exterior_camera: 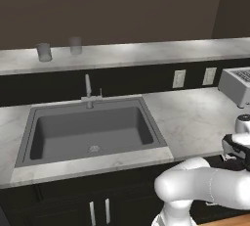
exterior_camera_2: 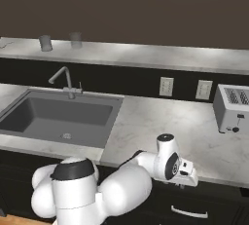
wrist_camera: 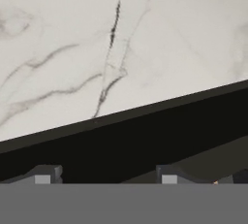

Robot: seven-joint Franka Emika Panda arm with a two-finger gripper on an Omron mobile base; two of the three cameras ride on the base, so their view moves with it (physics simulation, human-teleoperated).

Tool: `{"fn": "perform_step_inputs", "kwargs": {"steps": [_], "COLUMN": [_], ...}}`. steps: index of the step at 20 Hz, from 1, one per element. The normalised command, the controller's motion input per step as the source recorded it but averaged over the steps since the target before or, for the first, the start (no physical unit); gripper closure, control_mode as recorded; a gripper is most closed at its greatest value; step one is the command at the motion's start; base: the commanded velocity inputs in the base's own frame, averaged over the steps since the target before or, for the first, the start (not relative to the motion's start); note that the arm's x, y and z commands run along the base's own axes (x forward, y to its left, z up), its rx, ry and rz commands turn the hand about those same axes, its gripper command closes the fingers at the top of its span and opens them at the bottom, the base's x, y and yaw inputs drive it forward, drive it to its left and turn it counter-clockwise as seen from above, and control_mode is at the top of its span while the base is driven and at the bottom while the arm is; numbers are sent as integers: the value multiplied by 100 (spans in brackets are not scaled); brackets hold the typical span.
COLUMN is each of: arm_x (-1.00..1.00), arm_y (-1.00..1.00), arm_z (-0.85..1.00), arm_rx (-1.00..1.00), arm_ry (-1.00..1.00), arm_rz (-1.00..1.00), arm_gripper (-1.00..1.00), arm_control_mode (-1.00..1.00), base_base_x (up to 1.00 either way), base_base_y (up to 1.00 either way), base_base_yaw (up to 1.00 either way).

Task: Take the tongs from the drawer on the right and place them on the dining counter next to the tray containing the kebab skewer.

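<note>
My gripper (wrist_camera: 106, 177) hangs just in front of the black front edge of the marble worktop (wrist_camera: 121, 48), right of the sink. Its two fingertips (wrist_camera: 46, 175) stand apart, and only dark space shows between them. From the right base view the hand (exterior_camera_2: 171, 164) sits over the worktop's edge, above the black drawer (exterior_camera_2: 214, 204) with its silver bar handle (exterior_camera_2: 187, 213). The hand also shows at the right edge of the left base view (exterior_camera: 238, 146). The long pale dining counter (exterior_camera: 146, 51) runs along the back. The tongs, the tray and the kebab skewer are out of view.
A grey sink (exterior_camera: 93, 129) with a faucet (exterior_camera: 88, 90) lies to the left. A toaster (exterior_camera_2: 233, 108) stands at the right on the worktop. Two grey cups (exterior_camera: 44, 52) stand on the dining counter. Wall outlets (exterior_camera_2: 166, 86) sit behind the worktop.
</note>
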Motion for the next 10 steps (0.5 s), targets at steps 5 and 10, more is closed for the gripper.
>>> {"fn": "perform_step_inputs", "kwargs": {"steps": [5,10], "arm_x": [-67,-70], "arm_y": [-19,-20], "arm_z": [-57,-59], "arm_rx": [0,0], "arm_ry": [0,0], "arm_rz": [0,0], "arm_gripper": [-100,-100], "arm_control_mode": [-100,-100], "base_base_x": [0,0], "base_base_y": [0,0], "base_base_yaw": [0,0]}}
